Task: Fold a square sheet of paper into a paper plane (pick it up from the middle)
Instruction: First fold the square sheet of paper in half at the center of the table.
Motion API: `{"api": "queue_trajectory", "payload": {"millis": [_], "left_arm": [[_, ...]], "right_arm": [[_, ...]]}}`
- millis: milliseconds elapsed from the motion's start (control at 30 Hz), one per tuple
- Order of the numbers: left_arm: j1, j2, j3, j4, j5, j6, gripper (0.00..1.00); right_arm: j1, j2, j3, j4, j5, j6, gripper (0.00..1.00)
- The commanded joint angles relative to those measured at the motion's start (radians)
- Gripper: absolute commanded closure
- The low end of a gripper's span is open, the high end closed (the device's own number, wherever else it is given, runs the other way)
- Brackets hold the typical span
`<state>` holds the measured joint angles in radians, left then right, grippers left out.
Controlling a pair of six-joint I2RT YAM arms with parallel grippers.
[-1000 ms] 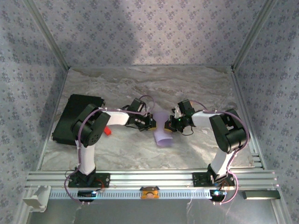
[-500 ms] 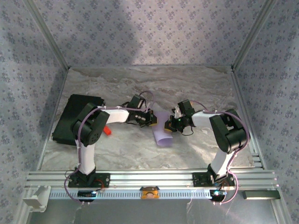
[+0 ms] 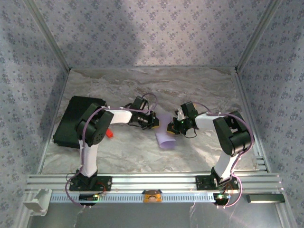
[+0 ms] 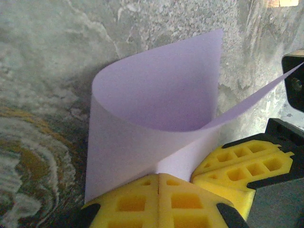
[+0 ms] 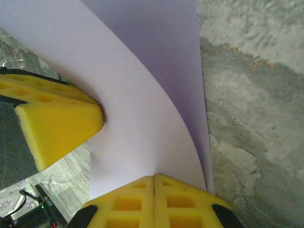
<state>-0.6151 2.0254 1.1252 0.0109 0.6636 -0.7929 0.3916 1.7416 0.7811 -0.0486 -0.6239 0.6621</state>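
Top external: grey marbled table (image 3: 199,88), patterned walls (image 3: 156,33), lavender sheet (image 3: 165,138) mid-table.

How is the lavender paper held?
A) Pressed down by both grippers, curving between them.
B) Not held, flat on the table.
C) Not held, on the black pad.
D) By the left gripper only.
A: the left gripper and the right gripper are each shut and pressing down on the bowed square sheet of paper.

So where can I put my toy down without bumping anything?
Bare table runs along the back wall, and along the front between the square sheet of paper and the metal rail. Crowded: the middle, where left gripper and right gripper press down on it, and the left, by the black pad.
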Motion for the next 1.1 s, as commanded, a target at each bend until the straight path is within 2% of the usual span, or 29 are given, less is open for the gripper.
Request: {"api": "queue_trajectory", "payload": {"millis": [0,267,733,1067], "left_arm": [[0.012,0.006,0.043,-0.085,-0.045,0.034,1.00],[0.018,0.044,0.095,-0.134,-0.068,0.073,1.00],[0.060,0.075,0.118,-0.130,-0.146,0.027,1.00],[0.095,0.106,0.171,-0.141,-0.153,0.004,1.00]], "right_arm": [[0.000,0.013,-0.038,-0.103,0.089,0.002,0.99],[0.001,0.012,-0.033,-0.111,0.090,-0.001,0.99],[0.002,0.007,-0.040,-0.115,0.098,-0.002,0.99],[0.003,0.007,-0.044,-0.113,0.095,-0.006,0.99]]}}
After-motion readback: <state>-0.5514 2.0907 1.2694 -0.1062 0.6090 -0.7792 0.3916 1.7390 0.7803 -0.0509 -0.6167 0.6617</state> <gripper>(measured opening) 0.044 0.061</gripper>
